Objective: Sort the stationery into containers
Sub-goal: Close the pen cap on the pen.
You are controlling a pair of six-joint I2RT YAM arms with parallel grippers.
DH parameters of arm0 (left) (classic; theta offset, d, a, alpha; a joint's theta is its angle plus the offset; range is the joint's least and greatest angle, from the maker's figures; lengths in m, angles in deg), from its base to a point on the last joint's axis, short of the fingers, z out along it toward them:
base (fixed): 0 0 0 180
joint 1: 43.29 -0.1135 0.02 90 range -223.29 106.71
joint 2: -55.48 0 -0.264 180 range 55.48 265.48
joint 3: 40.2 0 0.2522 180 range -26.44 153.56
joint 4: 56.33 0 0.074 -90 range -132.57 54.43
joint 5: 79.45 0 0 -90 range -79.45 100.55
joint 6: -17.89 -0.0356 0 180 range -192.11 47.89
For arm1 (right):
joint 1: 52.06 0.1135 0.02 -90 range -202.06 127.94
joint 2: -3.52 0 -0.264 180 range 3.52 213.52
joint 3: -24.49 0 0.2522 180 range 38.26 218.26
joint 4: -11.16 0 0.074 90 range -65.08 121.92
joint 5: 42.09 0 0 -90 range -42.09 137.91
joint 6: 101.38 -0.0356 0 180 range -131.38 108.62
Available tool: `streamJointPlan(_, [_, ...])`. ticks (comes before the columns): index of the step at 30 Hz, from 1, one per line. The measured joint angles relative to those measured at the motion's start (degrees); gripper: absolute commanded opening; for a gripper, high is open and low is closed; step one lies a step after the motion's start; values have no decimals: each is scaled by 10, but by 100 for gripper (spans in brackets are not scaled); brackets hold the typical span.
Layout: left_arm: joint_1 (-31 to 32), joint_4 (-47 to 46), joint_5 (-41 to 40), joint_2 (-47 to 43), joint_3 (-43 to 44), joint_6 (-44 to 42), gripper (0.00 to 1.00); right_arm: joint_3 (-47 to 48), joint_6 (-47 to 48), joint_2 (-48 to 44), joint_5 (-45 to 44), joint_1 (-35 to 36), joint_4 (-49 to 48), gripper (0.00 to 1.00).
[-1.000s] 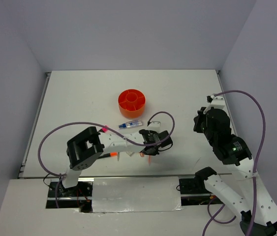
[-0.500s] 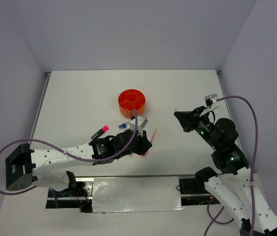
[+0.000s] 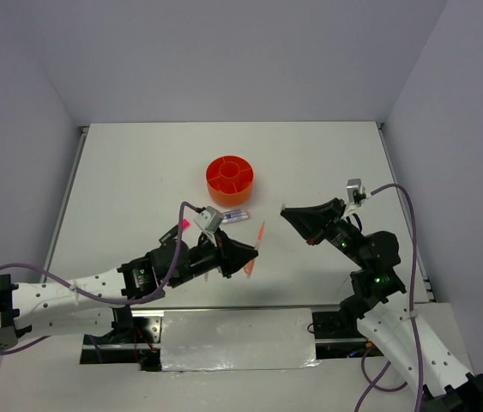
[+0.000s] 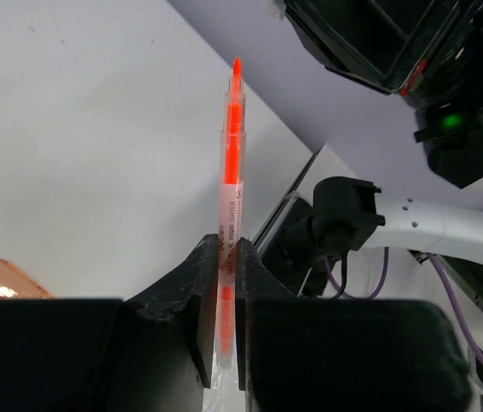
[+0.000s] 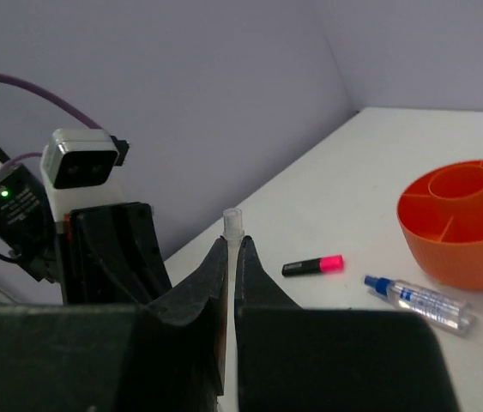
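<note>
Round bright orange plastic tub [image 3: 229, 179] sits mid-table, its centre cup and divided compartments showing only orange plastic. Left gripper [image 3: 243, 255] is clamped on a thin orange highlighter pen [image 4: 231, 197], held off the table. Right gripper [image 5: 232, 245] pinches a thin clear plastic tube [image 5: 232, 220]. Blue-capped clear marker [image 5: 419, 300] lies just beside the tub, with the pink-capped black highlighter [image 5: 311, 265] nearby.

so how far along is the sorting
Done: nothing, the orange tub shows no stationery inside. In hand: left gripper shut on an orange highlighter pen; right gripper shut on a small clear piece. Left: that pen, the blue-clear marker and pink-capped highlighter lying outside the tub.
</note>
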Motion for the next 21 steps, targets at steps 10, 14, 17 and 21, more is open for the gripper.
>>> streamJointPlan(10, [0,-63,11,-21,-48,0,3,-55,-80,8,18,14,-195,0])
streamJointPlan(14, [0,-84,23,-21,-59,0,3,-58,-89,28,5,49,-234,0])
streamJointPlan(17, [0,-96,27,-21,-61,0,3,-58,-82,37,-13,88,-239,0])
streamJointPlan(21, [0,-104,30,-28,-61,0,3,-58,-62,54,-41,135,-239,0])
